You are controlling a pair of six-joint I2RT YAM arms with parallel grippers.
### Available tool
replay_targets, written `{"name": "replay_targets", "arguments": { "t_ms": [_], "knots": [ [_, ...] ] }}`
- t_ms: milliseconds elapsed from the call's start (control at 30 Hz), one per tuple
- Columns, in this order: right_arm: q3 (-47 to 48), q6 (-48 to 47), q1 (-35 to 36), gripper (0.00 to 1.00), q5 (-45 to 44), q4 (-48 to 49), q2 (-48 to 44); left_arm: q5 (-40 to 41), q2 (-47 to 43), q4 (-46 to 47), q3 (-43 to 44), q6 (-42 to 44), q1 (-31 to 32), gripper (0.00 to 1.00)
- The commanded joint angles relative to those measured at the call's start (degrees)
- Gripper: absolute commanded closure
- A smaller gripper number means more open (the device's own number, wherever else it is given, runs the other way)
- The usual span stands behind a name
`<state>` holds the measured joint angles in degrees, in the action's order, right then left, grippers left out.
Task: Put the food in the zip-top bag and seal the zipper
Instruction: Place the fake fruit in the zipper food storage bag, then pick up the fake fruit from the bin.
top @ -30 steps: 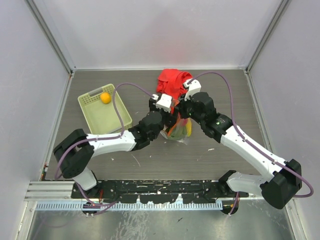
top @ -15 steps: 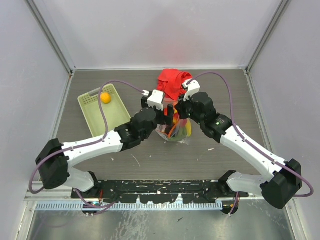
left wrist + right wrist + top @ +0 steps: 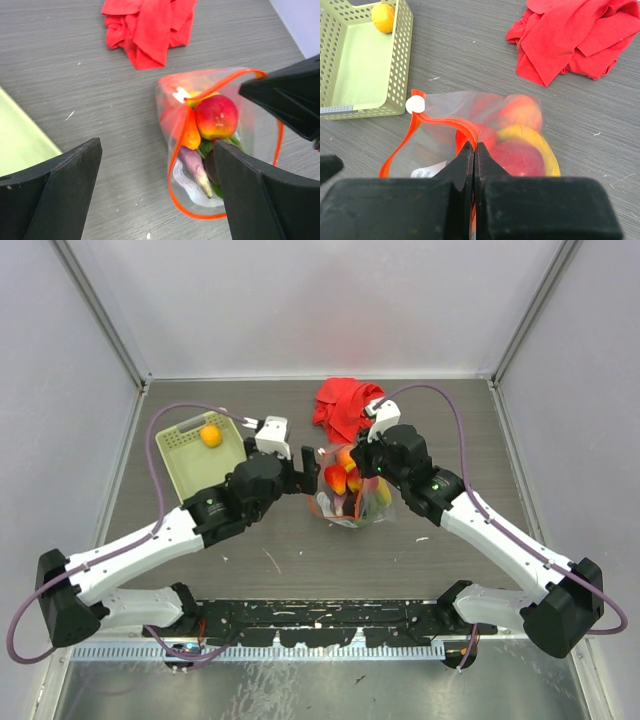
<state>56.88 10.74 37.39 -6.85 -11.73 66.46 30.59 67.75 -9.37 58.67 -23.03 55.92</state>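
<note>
The clear zip-top bag (image 3: 345,495) stands on the table with its mouth open upward. Its red-orange zipper (image 3: 176,150) loops around the mouth, and a white slider (image 3: 415,104) sits at one end. Inside lies the food: a red-yellow fruit (image 3: 216,116), an orange piece (image 3: 190,136), a purple piece (image 3: 194,166), green bits and a yellow banana (image 3: 532,141). My right gripper (image 3: 474,148) is shut on the zipper strip at the bag's right side; it also shows in the top view (image 3: 363,462). My left gripper (image 3: 156,150) is open and empty, just left of the bag (image 3: 304,470).
A pale green slotted basket (image 3: 205,480) stands at the left with an orange ball (image 3: 211,435) in its far corner. A crumpled red cloth (image 3: 340,405) lies behind the bag. Grey walls close in the table on three sides.
My left gripper has let go of the bag and drawn back to the left, open. The bag mouth now gapes with the food showing. The right gripper has held still.
</note>
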Motion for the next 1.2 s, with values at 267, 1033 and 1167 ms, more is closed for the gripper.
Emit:
{"name": "replay_targets", "arguments": {
  "t_ms": [267,1033,1167],
  "knots": [
    [0.87,0.09,0.31,1.00,-0.31,4.07,-1.46,-8.20,-7.65,-15.70,1.84,-8.42,-16.25,0.05],
    [1.27,-0.24,0.30,0.99,0.26,4.89,0.41,-25.99,10.81,-17.54,6.90,-12.65,-51.77,0.00],
    [1.56,-0.37,0.25,0.99,0.86,5.21,1.00,-23.55,17.89,-16.19,10.24,-12.35,-53.05,0.00]
  ]
}}
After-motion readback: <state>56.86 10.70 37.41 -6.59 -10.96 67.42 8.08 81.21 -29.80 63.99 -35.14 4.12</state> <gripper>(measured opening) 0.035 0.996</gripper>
